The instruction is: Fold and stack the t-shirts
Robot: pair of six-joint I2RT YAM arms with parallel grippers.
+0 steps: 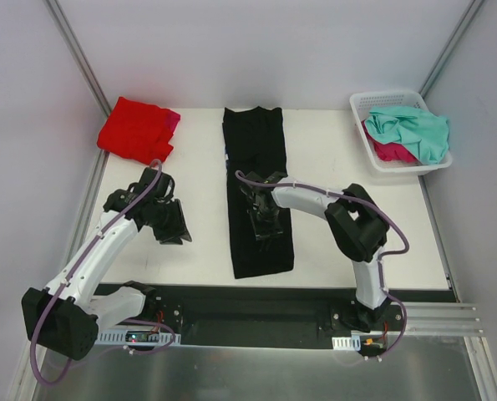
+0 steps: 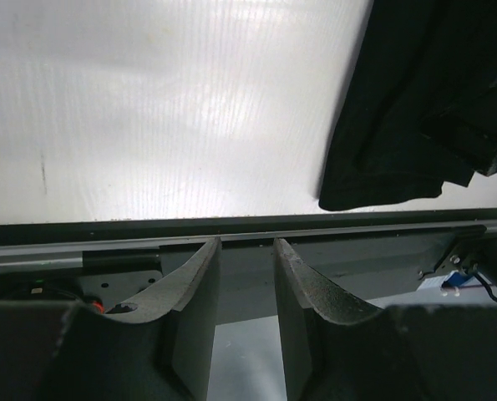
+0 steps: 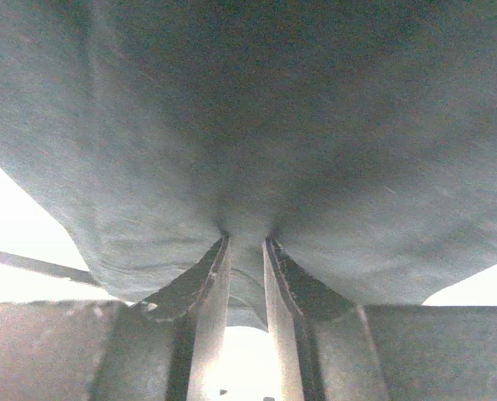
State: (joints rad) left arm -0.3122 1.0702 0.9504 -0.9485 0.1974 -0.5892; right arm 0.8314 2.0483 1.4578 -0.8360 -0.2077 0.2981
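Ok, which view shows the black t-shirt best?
Top external: the black t-shirt shows at full length, laid out as a long strip. Left wrist catches only one corner. Right wrist shows just cloth bunched in the right gripper, filling the frame.

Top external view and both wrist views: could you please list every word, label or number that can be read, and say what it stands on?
No text can be read in any view.
Blue-and-white tag by the frame at the table's near edge, left wrist view: too blurred to read.
Black t-shirt, red t-shirt, white basket: no lettering visible.
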